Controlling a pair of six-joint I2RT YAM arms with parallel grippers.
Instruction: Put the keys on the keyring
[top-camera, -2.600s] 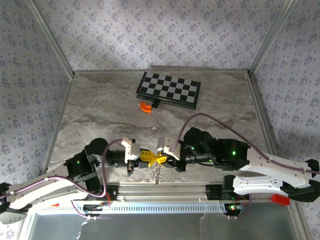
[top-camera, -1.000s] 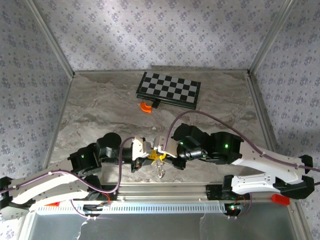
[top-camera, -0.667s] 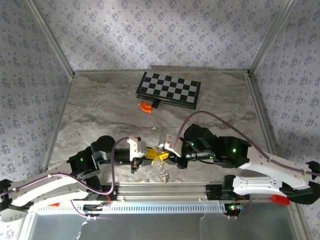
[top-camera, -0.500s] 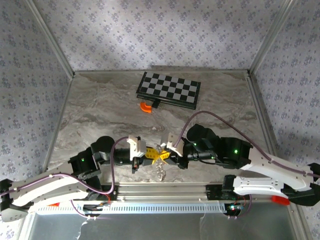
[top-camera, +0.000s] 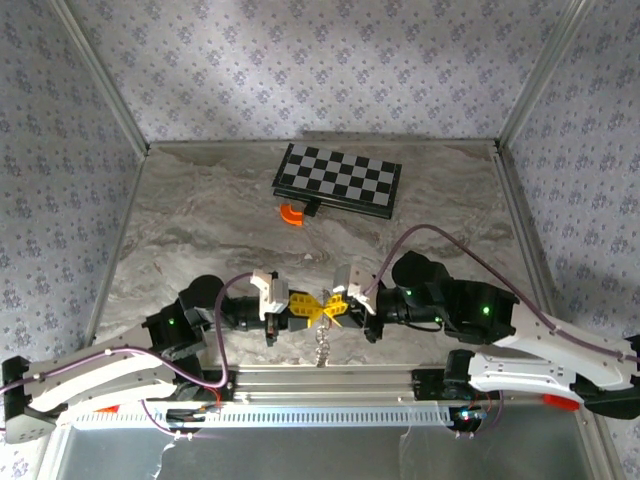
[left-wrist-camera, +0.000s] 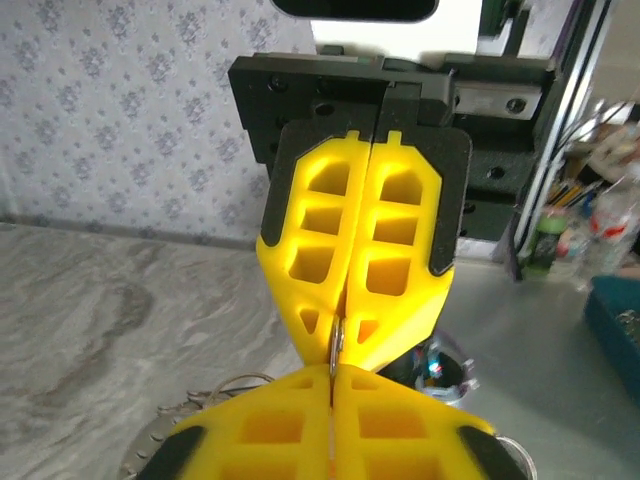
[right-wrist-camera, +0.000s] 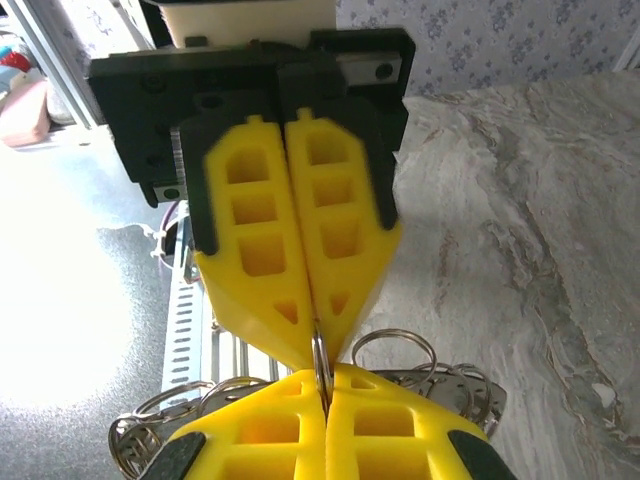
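Meeting nose to nose low in the middle of the overhead frame, above the near edge of the marbled table (top-camera: 200, 230), the two arms work on one small thing. The left gripper (top-camera: 298, 306) and the right gripper (top-camera: 337, 306) are both clenched, yellow tips almost touching. Each pinches the same thin keyring (right-wrist-camera: 320, 357), which shows edge-on at the centre of both wrist views. The bunch of silver keys (top-camera: 321, 348) hangs from it just below the tips.

This looks like the threading step: the ring is held from both sides so that a coil can be pried apart or a key worked round it. Next, I judge, one grip must hold firm while the other shifts or twists slightly. If the grip is too loose, the bunch drops. Which key is being fed I cannot tell.
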